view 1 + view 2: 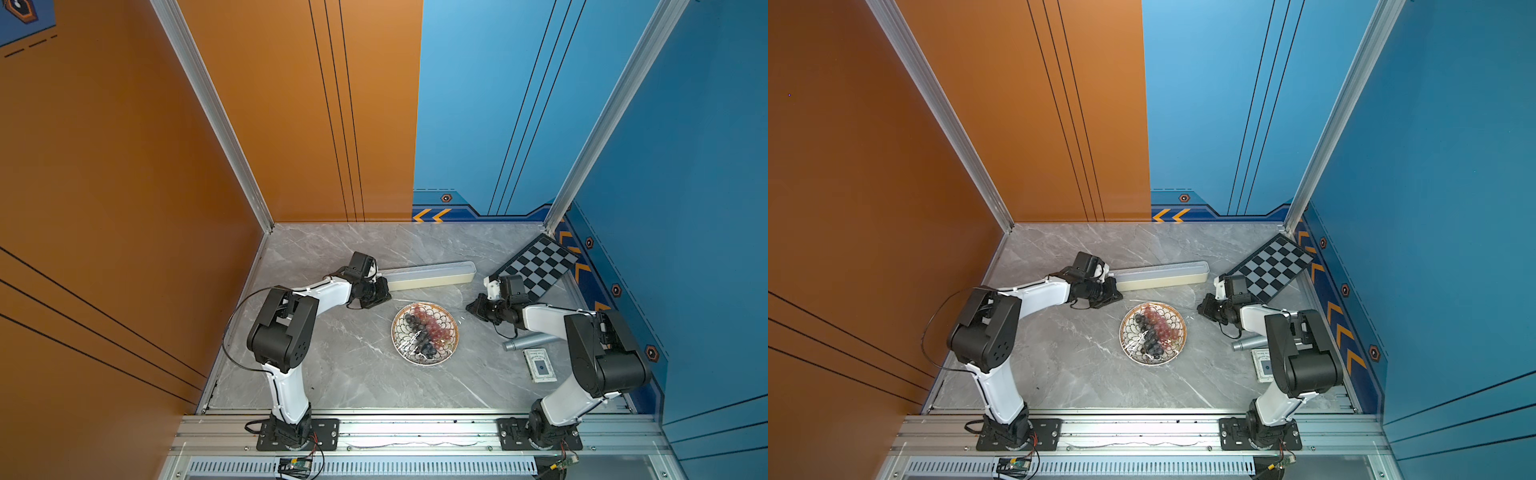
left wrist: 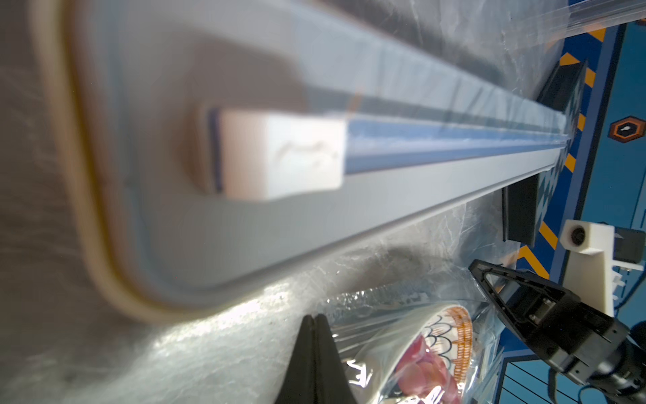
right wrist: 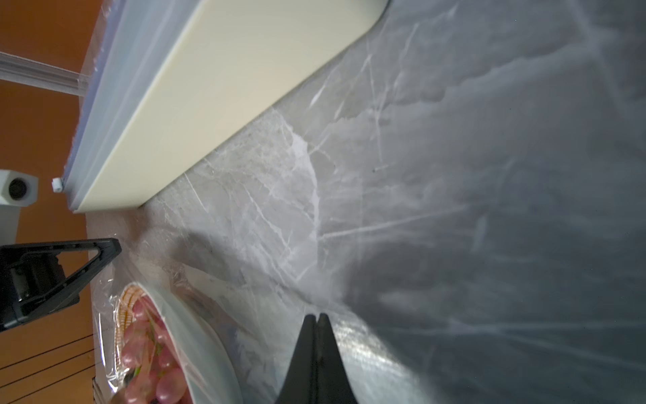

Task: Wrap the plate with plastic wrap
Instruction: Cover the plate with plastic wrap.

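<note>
Left wrist view has the left pincer (image 2: pixel 313 317) pressed fully together, low over the counter (image 1: pixel 332 365) and just beside the plate (image 2: pixel 461 335). The wrap (image 2: pixel 370 314) crinkles right at its tips. An edge seems to be caught between them, though film that thin is hard to confirm. Behind it runs the dispenser (image 2: pixel 402 196), with its white slider (image 2: pixel 279 154) near this end of the track. As far as I can judge, the sheet is already cut, its free edge lying between that track and the plate.

In both top views the plate sits mid-counter, near the dispenser but apart from it, between the two arms. Its grapes (image 1: pixel 424 328) lie under glinting film.

Right wrist view shows the right pincer (image 3: pixel 316 316) likewise clamped tight. Its tips are down in the glossy film beside the plate's other side, apparently holding it. Farther right lie the chessboard (image 1: pixel 536 266) and the cylinder (image 1: pixel 519 343), apart from the plate.

The step in hand reads as taking both sides of the sheet to draw it taut over the plate. To do it well:

- Test each hold with a small tug first.
- Move both arms together and evenly, so the film neither slips from one side nor bunches over the fruit.
- Keep the pull low and outward, carrying the edges past the rim before tucking them under.
- Pull gently enough that the plate does not slide and the film does not tear.
</note>
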You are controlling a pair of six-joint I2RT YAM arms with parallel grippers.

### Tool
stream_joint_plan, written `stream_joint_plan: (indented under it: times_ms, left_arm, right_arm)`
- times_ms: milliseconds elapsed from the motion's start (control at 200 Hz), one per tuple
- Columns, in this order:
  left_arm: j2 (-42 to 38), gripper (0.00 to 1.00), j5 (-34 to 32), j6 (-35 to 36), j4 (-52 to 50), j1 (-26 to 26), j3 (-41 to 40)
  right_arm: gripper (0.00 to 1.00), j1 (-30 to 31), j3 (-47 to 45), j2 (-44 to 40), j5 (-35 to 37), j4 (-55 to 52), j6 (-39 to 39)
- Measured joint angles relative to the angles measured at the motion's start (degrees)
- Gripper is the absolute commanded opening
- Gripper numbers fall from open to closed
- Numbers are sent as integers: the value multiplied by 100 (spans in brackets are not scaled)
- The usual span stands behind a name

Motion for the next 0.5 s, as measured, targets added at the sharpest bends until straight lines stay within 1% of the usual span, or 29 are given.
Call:
stream_joint_plan:
  times_ms: [225,310,405,501]
  left_arm:
    - [-4,4,-4,-4,-15,-111,-293]
    - [-26,6,-4,-4,28,-179,-343]
    - [-83,10,31,-52,173,-269,-501]
    - [-175,15,181,-201,354,-297,-734]
  right_arm:
    - [0,411,-466,-507,-2,-50,28]
    - [6,520,-625,-605,-2,-33,103]
    - [14,551,-767,-671,-2,-2,188]
    - [24,501,-848,-813,-2,-20,229]
